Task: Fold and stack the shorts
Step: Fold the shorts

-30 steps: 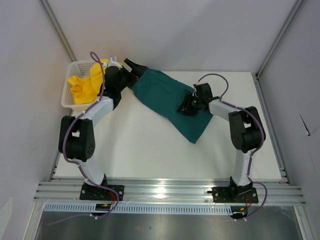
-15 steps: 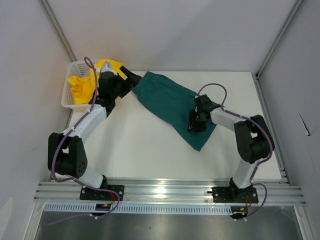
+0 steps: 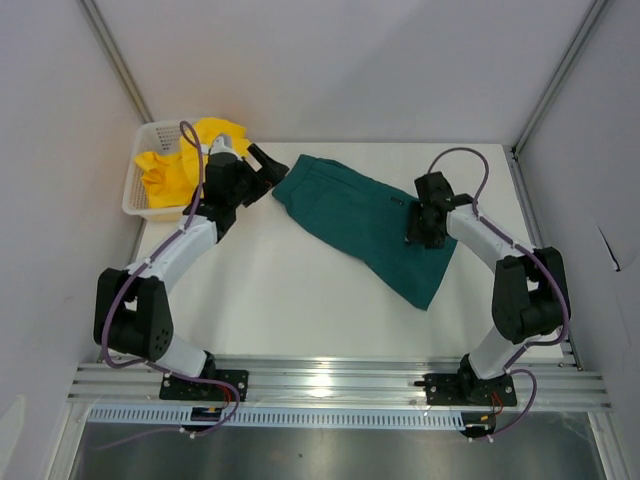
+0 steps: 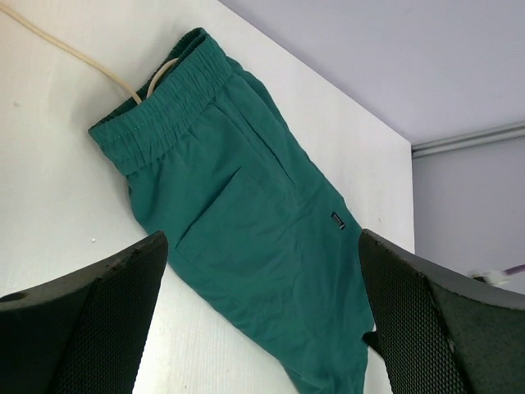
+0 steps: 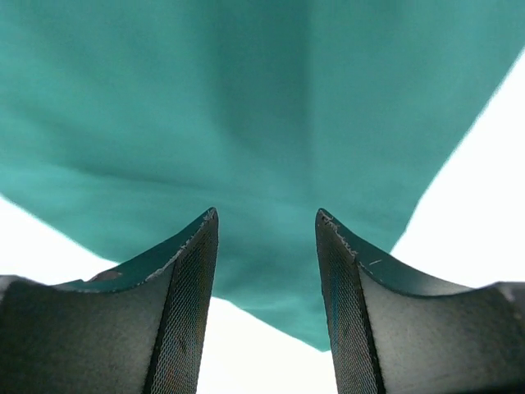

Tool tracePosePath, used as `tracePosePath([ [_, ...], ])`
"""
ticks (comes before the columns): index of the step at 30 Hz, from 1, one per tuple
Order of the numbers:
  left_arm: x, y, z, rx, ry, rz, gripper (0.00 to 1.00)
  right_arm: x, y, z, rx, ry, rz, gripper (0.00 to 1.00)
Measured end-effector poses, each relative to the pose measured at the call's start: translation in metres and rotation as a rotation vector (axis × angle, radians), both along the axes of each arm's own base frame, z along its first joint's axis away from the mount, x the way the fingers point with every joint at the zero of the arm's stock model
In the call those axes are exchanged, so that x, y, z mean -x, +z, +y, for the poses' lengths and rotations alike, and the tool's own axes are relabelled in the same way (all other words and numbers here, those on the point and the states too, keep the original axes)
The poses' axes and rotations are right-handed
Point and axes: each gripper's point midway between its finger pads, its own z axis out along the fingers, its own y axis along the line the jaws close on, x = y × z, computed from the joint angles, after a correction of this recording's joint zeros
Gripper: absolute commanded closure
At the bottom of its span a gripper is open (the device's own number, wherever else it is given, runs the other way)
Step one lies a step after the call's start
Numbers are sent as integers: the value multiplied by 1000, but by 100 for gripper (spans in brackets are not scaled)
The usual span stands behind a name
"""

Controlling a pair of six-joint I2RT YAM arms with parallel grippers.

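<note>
The dark teal-green shorts [image 3: 360,225] lie spread flat in a diagonal across the table, waistband at the far left, leg end at the near right. Their cream drawstring [image 4: 82,57] trails off the waistband. My left gripper [image 3: 270,167] is open just left of the waistband, apart from it; in the left wrist view the left gripper [image 4: 262,238] frames the shorts [image 4: 246,222]. My right gripper [image 3: 420,228] hovers over the shorts' right edge. Its jaws [image 5: 266,213] stand apart over the cloth [image 5: 246,107] with nothing between them. The yellow shorts [image 3: 175,170] lie bunched in the basket.
The white mesh basket [image 3: 133,203] stands at the table's far left corner, right behind the left arm. Grey walls with metal frame posts close in the table on three sides. White table surface [image 3: 270,300] shows in front of the shorts.
The teal shorts have slid to the right and now lie flatter. My right gripper moved right to their edge and its jaws widened. The left gripper drew back slightly from the waistband.
</note>
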Motion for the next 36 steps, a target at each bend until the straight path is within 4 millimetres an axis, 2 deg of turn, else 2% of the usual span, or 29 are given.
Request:
tracePosePath([
  [2, 0, -8, 0, -3, 0, 13, 1, -18, 22, 19, -42, 34, -71, 47],
  [3, 1, -14, 0, -5, 0, 23, 1, -31, 37, 36, -86, 59, -121, 48],
  [5, 4, -29, 1, -11, 1, 52, 1, -47, 54, 61, -161, 102, -179, 50],
  [7, 6, -43, 2, -17, 1, 80, 1, -61, 62, 90, -253, 149, -213, 51],
  [10, 9, -51, 2, -22, 2, 99, 1, -83, 51, 127, -382, 193, -211, 52],
  [14, 8, -51, 3, -21, 6, 90, 1, -100, 11, 165, -559, 211, -138, 52],
  [18, 7, -51, 5, -26, 15, 87, 1, -105, -28, 188, -678, 196, -41, 52],
  [22, 8, -52, 6, -30, 24, 87, 1, -109, -32, 202, -748, 205, -12, 51],
  [25, 9, -53, 7, -31, 25, 86, 1, -103, -34, 206, -746, 217, 6, 51],
  [29, 13, -60, 8, -33, 25, 94, 1, -86, -39, 214, -751, 268, 25, 52],
  [33, 25, -72, 11, -34, 26, 107, 1, -39, -41, 209, -738, 336, 64, 52],
  [36, 46, -92, 15, -25, 32, 138, 1, -1, -42, 194, -715, 368, 93, 52],
])
